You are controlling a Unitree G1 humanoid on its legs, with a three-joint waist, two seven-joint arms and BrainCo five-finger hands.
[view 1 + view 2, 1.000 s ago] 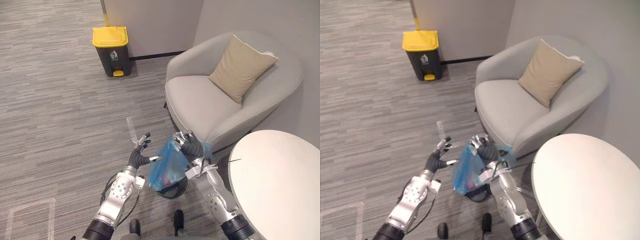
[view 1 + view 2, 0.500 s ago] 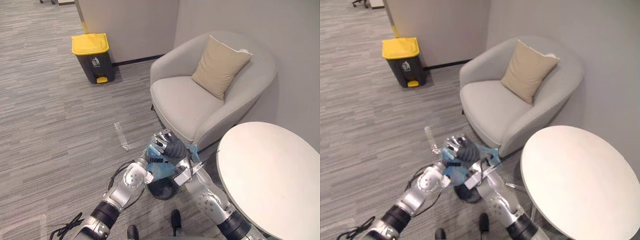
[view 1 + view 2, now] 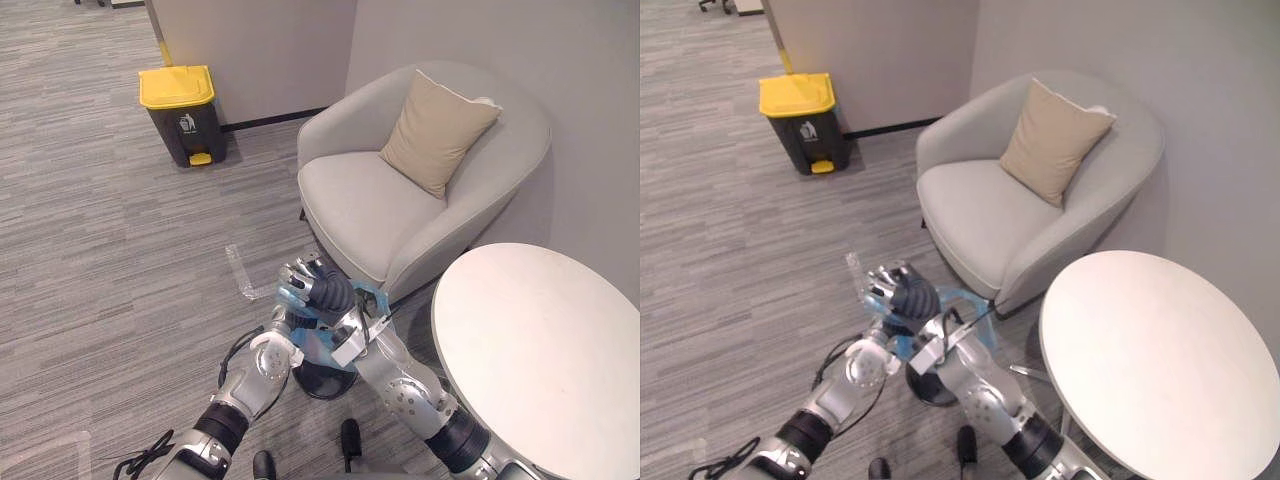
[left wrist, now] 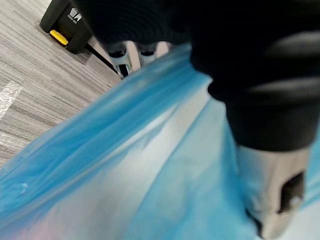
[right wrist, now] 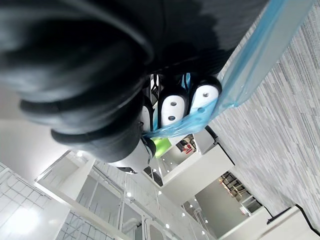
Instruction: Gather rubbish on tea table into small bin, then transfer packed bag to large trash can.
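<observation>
Two hands meet at the blue bag (image 3: pixel 312 347), which hangs over the small black bin (image 3: pixel 322 381) on the floor, between the armchair (image 3: pixel 380 210) and the round table's (image 3: pixel 540 340) left edge. The right hand (image 3: pixel 320 290) has its fingers clamped round the bag's gathered top. The left hand (image 3: pixel 280 322) lies against the bag beneath; its grip cannot be told. The yellow-lidded trash can (image 3: pixel 182 112) stands well apart by the wall.
</observation>
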